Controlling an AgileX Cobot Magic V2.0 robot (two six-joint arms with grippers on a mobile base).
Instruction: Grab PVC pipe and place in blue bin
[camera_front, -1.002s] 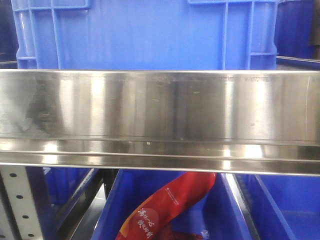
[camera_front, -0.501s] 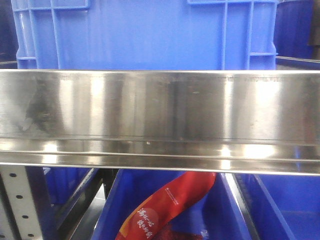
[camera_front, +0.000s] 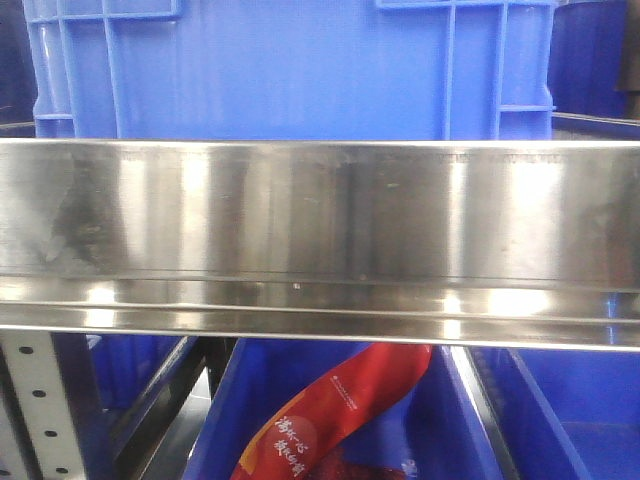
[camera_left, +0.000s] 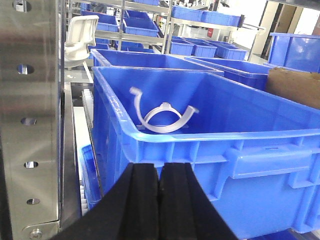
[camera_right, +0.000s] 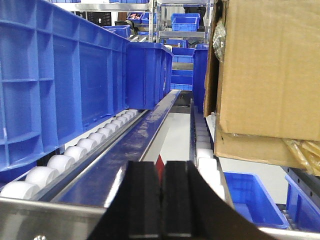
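Observation:
In the left wrist view the PVC pipe (camera_left: 164, 119), a slim white curved piece, lies inside a large blue bin (camera_left: 210, 150) against its near wall. A second white curved strip (camera_left: 137, 101) leans beside it. My left gripper (camera_left: 159, 172) hangs just in front of and below the bin's near rim, its black jaws pressed together with nothing between them. My right gripper (camera_right: 161, 172) is also shut and empty, pointing along a roller rack lane. Neither gripper appears in the front view, which shows the wall of a blue bin (camera_front: 290, 70) on the shelf.
A steel shelf rail (camera_front: 320, 230) spans the front view, with a red bag (camera_front: 330, 410) in a lower blue bin. A steel upright (camera_left: 30, 115) stands at the left. White rollers (camera_right: 75, 150), blue bins (camera_right: 60, 75) and a cardboard box (camera_right: 270, 70) flank the right gripper.

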